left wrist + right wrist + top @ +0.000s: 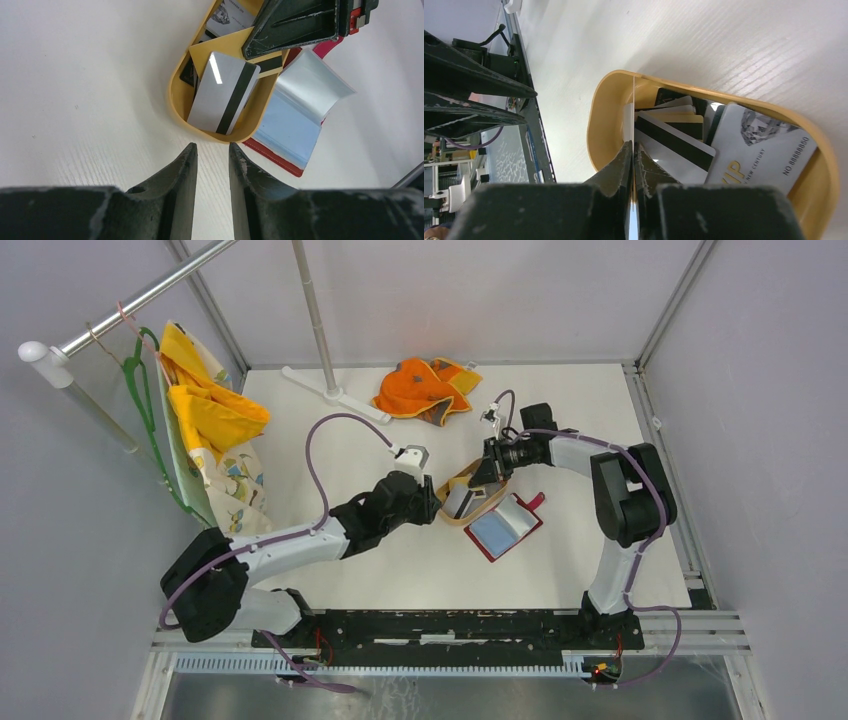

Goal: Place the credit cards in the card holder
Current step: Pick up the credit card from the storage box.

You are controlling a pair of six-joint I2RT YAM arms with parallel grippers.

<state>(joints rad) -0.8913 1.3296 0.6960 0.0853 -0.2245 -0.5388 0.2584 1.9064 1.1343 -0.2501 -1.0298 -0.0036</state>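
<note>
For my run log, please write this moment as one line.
right end effector: shut on card, in tray | left end effector: open, empty, near tray | holder: open, beside tray

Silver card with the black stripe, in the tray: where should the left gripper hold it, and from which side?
Pinch the silver card by its near short edge, from above: that end seems propped on the tray wall, nearest the left gripper.

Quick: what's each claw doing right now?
Left claw: open, empty.
Right claw: closed on a card held edge-on.
</note>
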